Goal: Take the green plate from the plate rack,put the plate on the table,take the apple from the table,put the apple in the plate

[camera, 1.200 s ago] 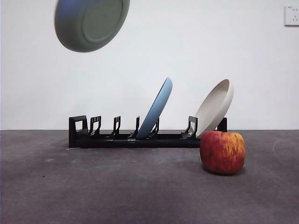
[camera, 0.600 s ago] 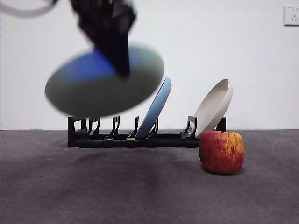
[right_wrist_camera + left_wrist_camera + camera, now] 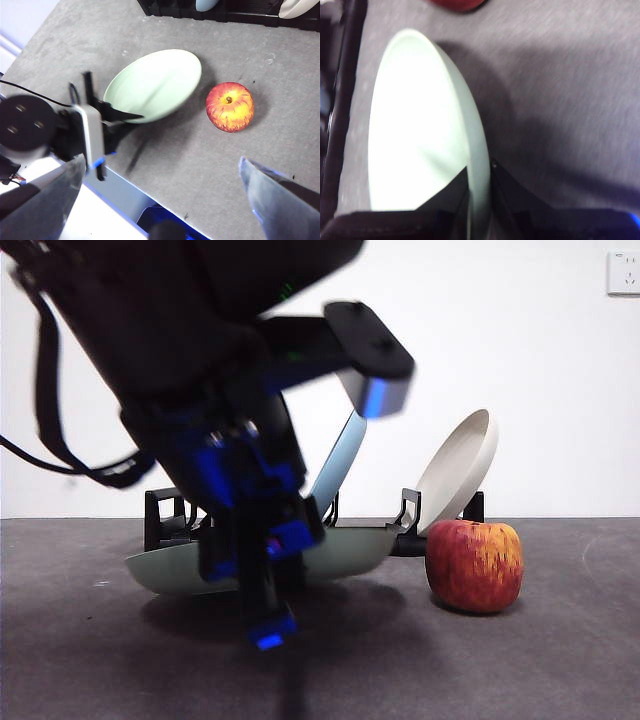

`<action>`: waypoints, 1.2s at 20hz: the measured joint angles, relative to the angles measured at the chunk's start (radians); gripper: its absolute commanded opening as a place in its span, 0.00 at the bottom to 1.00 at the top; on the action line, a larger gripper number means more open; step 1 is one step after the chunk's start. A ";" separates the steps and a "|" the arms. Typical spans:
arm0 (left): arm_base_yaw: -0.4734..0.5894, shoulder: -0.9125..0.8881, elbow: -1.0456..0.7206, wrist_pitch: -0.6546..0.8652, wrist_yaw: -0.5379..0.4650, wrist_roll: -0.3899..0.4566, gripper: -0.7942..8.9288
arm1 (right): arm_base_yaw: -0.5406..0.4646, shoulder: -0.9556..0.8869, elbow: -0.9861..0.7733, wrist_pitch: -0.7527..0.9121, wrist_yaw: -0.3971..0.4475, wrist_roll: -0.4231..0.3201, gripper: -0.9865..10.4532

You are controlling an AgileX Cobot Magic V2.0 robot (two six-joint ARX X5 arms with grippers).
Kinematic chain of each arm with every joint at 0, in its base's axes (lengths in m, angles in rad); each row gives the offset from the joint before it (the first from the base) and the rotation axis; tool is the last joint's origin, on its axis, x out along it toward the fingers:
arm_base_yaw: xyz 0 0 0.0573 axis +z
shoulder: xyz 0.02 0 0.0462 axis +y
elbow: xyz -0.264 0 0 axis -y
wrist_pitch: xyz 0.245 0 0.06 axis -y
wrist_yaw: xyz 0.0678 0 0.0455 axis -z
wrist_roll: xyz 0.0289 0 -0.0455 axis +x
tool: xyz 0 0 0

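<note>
Black jaws of the left tool (image 3: 479,200) are clamped on the rim of the green plate (image 3: 420,125), one jaw on the inner face and one on the outer, as the left wrist view shows. In the front view this left tool (image 3: 262,585) comes down from above at the left of centre, big, dark and blurred, with blue glints on its body. The green plate (image 3: 345,550) sits low in front of the plate rack (image 3: 165,520), nearly level, its right rim a little higher than its left; whether its underside touches the counter (image 3: 480,670) I cannot tell, though a dark shadow lies right beneath it. In the right wrist view the green plate (image 3: 155,85) lies face up and slightly tilted, with the left tool (image 3: 122,120) gripping its near-left edge.

Just to the right of the plate stands the apple (image 3: 475,565), red streaked with yellow, upright on the counter and apart from the plate. The right wrist view shows the apple (image 3: 230,106) with its stem dimple up.

Behind, on the plate rack, a light blue plate (image 3: 338,465) leans in a middle slot and a cream-white plate (image 3: 460,468) leans at the right end, just behind the apple.

The right tool (image 3: 160,200) hangs high above the near part of the counter, its two jaws spread wide with nothing between them.

A white wall socket (image 3: 624,272) sits at the far upper right.
</note>
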 measured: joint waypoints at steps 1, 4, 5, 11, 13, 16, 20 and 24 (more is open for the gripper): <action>-0.008 0.021 0.000 0.017 -0.005 0.011 0.07 | 0.000 0.000 0.000 0.000 0.000 0.000 0.66; -0.019 0.057 0.002 0.045 0.006 0.022 0.09 | 0.000 0.000 0.000 0.000 0.000 0.000 0.66; -0.019 0.056 0.003 0.043 0.013 0.022 0.13 | 0.000 0.000 0.000 0.000 0.000 0.000 0.66; -0.021 0.064 0.005 0.014 0.064 0.001 0.41 | 0.000 0.000 0.000 0.000 0.000 0.000 0.66; -0.018 0.057 0.006 0.018 0.053 -0.003 0.41 | 0.000 0.000 0.000 0.000 0.000 0.000 0.66; -0.018 0.037 0.006 -0.003 0.064 -0.008 0.42 | 0.000 0.000 0.000 0.000 0.000 0.000 0.66; -0.018 -0.058 0.054 -0.066 0.034 -0.041 0.42 | 0.000 0.014 0.000 0.000 0.000 0.000 0.66; -0.018 -0.200 0.166 -0.165 0.029 -0.148 0.41 | 0.000 0.054 0.000 0.019 0.000 0.000 0.66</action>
